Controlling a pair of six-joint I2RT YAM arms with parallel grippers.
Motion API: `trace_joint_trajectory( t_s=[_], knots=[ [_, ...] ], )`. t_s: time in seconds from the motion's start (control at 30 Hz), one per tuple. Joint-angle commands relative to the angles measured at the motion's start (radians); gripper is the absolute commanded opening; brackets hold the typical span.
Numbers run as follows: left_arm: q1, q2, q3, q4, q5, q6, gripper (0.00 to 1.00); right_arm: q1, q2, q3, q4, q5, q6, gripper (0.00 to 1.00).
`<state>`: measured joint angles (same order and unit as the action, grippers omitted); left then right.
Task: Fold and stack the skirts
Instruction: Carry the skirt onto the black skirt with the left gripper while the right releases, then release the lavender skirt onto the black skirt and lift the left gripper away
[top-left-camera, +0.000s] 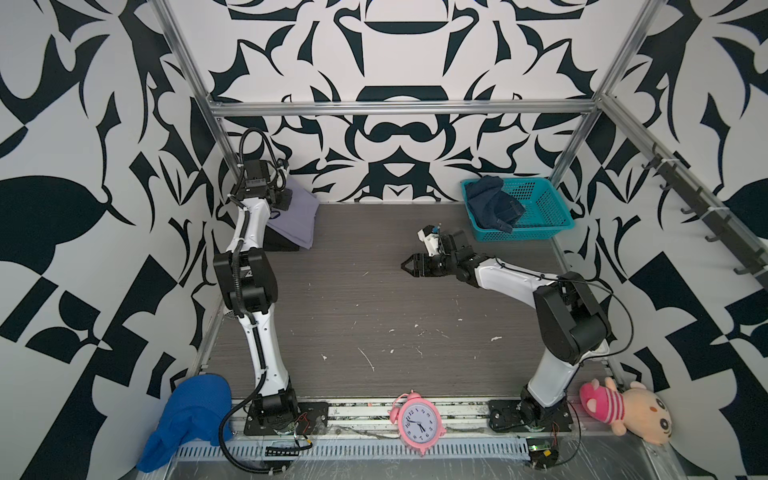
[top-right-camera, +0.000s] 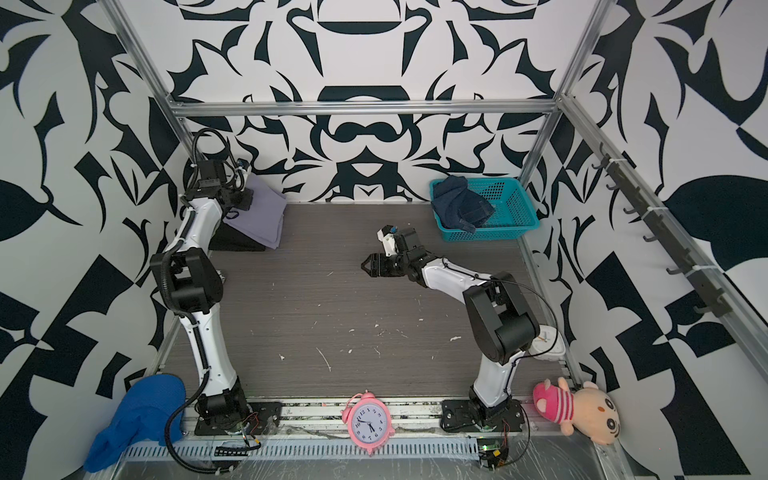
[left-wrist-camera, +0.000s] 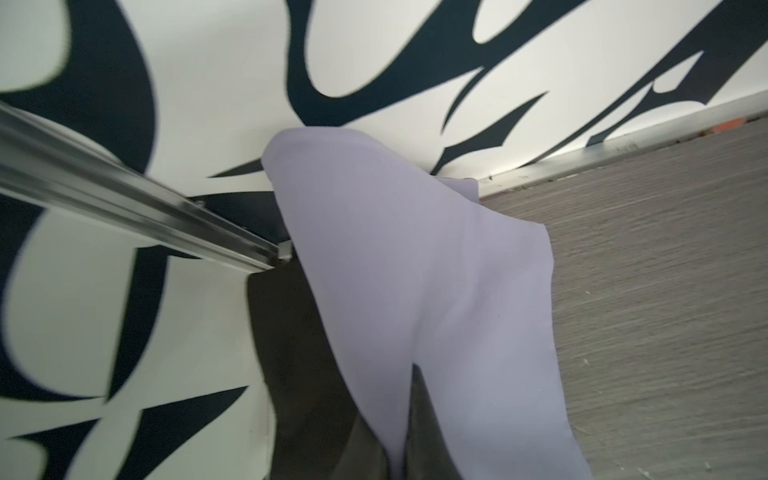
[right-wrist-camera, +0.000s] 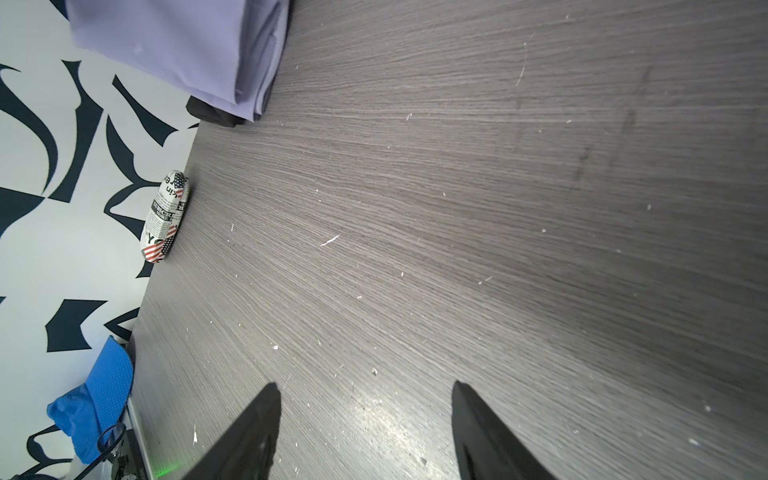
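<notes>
The pale lavender-grey skirt (top-left-camera: 297, 216) (top-right-camera: 259, 216) lies folded on the black skirt (top-left-camera: 282, 243) (top-right-camera: 237, 243) in the table's far left corner. My left gripper (top-left-camera: 286, 195) (top-right-camera: 245, 195) is shut on the lavender skirt's (left-wrist-camera: 415, 270) edge and lifts a flap of it; the black skirt (left-wrist-camera: 299, 353) shows beneath the left gripper (left-wrist-camera: 395, 436). The denim skirt (top-left-camera: 494, 205) (top-right-camera: 461, 205) sits crumpled in the teal basket (top-left-camera: 552, 226) (top-right-camera: 523, 224) at far right. My right gripper (top-left-camera: 405, 266) (top-right-camera: 365, 266) (right-wrist-camera: 363, 384) hangs open and empty over the table's middle.
A bright blue knit cloth (top-left-camera: 191, 415) (right-wrist-camera: 99, 399) drapes over the near left corner. A pink alarm clock (top-left-camera: 417, 424) and a plush toy (top-left-camera: 623, 409) lie along the front rail. A small newsprint-patterned object (right-wrist-camera: 164, 216) rests against the left wall.
</notes>
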<state>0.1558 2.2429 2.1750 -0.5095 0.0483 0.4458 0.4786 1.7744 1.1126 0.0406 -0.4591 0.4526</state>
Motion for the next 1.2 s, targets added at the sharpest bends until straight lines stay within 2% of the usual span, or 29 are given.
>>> trace_joint_trajectory(
  t_s=[0.0, 0.13, 0.43, 0.67, 1.0, 1.13, 1.17],
  knots=[
    [0.023, 0.049, 0.083, -0.038, -0.005, 0.057, 0.00, 0.004, -0.027, 0.003, 0.002, 0.003, -0.006, 0.69],
    [0.049, 0.111, 0.159, -0.068, 0.006, 0.074, 0.00, 0.005, -0.028, 0.005, -0.002, 0.004, -0.006, 0.68],
    [0.088, 0.221, 0.203, -0.036, 0.004, 0.158, 0.00, 0.005, -0.044, 0.013, -0.031, 0.010, -0.015, 0.67],
    [0.109, 0.289, 0.284, -0.012, -0.024, 0.191, 0.04, 0.014, -0.047, 0.032, -0.061, 0.015, -0.019, 0.66],
    [0.113, 0.312, 0.293, 0.092, -0.041, 0.257, 0.13, 0.034, -0.028, 0.050, -0.062, 0.017, -0.010, 0.65],
    [0.116, 0.319, 0.275, 0.142, -0.074, 0.272, 0.25, 0.041, -0.032, 0.052, -0.065, 0.014, -0.012, 0.65],
    [0.119, 0.318, 0.266, 0.161, -0.083, 0.273, 0.42, 0.042, -0.034, 0.051, -0.064, 0.014, -0.014, 0.65]
  ],
)
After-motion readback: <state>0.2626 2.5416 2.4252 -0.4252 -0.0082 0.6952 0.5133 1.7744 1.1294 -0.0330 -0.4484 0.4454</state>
